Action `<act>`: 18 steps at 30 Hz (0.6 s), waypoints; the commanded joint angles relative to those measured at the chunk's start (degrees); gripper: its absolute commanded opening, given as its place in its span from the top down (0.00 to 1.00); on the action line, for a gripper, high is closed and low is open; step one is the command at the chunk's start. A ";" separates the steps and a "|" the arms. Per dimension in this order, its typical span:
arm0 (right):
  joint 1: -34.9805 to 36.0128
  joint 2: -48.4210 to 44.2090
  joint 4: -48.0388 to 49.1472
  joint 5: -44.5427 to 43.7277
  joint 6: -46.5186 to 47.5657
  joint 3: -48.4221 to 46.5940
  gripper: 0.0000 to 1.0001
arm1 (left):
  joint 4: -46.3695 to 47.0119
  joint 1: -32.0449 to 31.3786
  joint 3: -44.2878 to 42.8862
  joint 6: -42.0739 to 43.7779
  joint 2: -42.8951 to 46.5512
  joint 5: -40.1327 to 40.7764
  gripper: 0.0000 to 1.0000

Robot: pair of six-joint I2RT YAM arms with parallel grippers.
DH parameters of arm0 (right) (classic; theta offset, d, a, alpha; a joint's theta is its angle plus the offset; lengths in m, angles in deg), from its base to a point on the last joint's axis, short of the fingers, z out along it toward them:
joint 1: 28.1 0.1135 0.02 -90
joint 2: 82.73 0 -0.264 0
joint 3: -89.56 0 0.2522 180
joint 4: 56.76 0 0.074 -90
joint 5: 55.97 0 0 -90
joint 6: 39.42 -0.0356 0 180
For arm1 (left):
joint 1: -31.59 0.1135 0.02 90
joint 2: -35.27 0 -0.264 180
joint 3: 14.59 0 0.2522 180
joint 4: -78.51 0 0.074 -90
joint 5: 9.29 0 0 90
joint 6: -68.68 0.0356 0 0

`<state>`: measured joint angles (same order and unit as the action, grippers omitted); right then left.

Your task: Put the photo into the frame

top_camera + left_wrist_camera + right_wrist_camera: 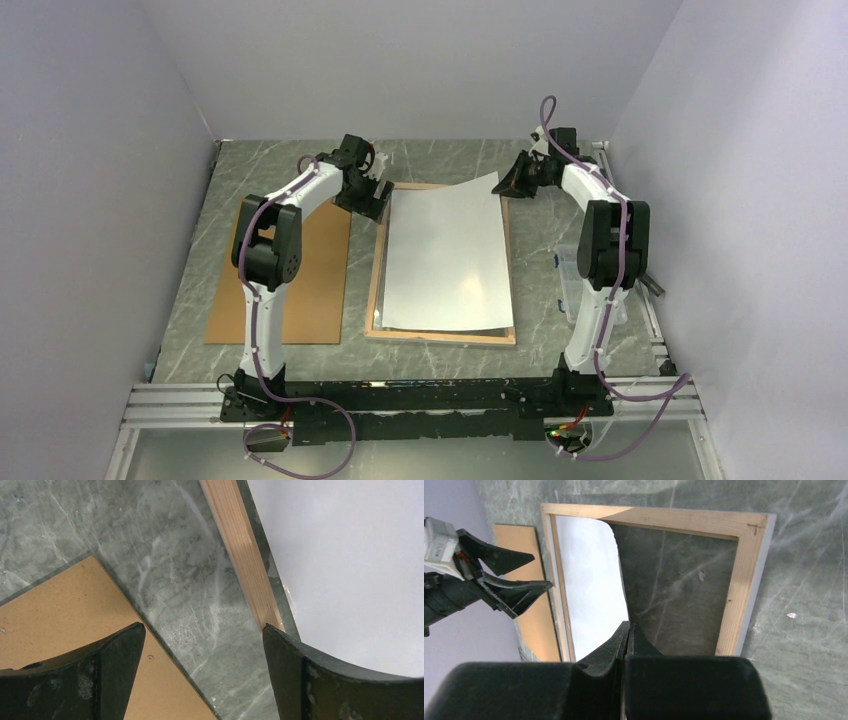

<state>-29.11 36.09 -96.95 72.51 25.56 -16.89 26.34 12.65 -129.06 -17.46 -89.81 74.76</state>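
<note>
My right gripper pinches the photo's raised far-right corner. The sheet lies lengthwise over the frame, white side up, and my left gripper gapes at the far-left corner.

left gripper — spread, right gripper — pinched
</note>
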 commanded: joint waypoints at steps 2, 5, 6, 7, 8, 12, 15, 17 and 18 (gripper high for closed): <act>-0.04 -3.20 4.94 -2.14 -2.76 4.38 1.00 | 0.22 0.01 0.04 0.34 3.35 -0.51 0.09; 0.04 -3.99 7.88 -2.17 -4.06 6.39 1.00 | 0.07 0.04 0.25 0.54 3.73 -0.55 0.10; 0.05 -4.20 8.77 -2.10 -4.46 6.83 1.00 | -0.01 0.04 0.25 0.66 3.86 -0.51 0.10; 0.05 -4.48 9.58 -2.09 -4.83 7.44 1.00 | -0.22 0.04 0.25 0.68 4.06 -0.44 0.10; 0.09 -4.62 10.30 -2.16 -5.13 7.84 1.00 | -0.22 0.04 0.37 0.74 4.29 -0.40 0.10; 0.38 -5.39 11.97 -2.50 -5.52 9.02 1.00 | -0.29 0.04 0.76 0.66 5.05 -0.63 0.10; 0.50 -5.51 12.57 -2.58 -5.01 9.17 1.00 | -0.69 0.04 0.86 0.61 5.43 -0.62 0.09; 0.62 -5.24 12.31 -2.51 -4.67 8.89 1.00 | -0.98 0.08 0.86 0.65 5.90 -0.42 0.07; 0.68 -5.21 12.08 -2.79 -4.48 8.78 1.00 | -1.15 0.12 0.86 0.78 6.08 -0.35 0.07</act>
<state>-28.85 34.15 -87.80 70.41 20.86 -7.68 25.90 12.65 -128.27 -17.44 -88.11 74.56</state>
